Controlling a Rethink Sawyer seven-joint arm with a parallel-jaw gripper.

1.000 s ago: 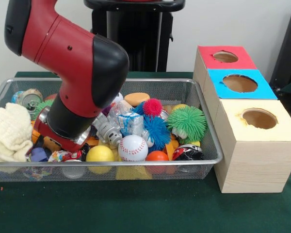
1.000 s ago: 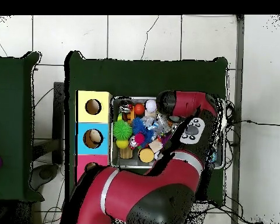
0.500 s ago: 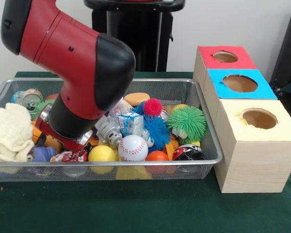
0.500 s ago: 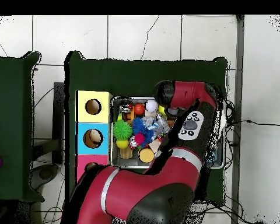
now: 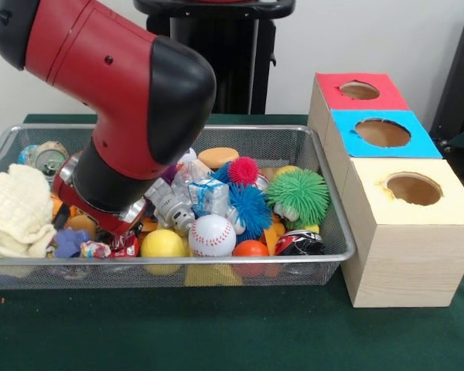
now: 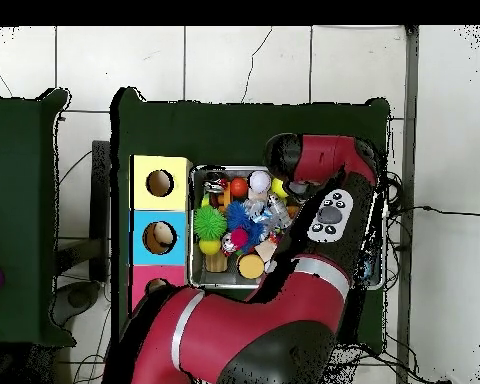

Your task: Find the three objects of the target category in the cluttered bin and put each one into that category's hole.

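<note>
Since a moment ago, the red and black robot arm [image 5: 131, 100] is still over the silver wire mesh bin [image 5: 329, 193]; its hand is rising in the clutter near the cream knitted cloth [image 5: 15, 212], hidden, so I cannot tell its state. Beside the bin, the wooden box with red, blue and yellow holed tops [image 5: 387, 178] is sitting on the green counter [image 5: 216, 332]
</note>
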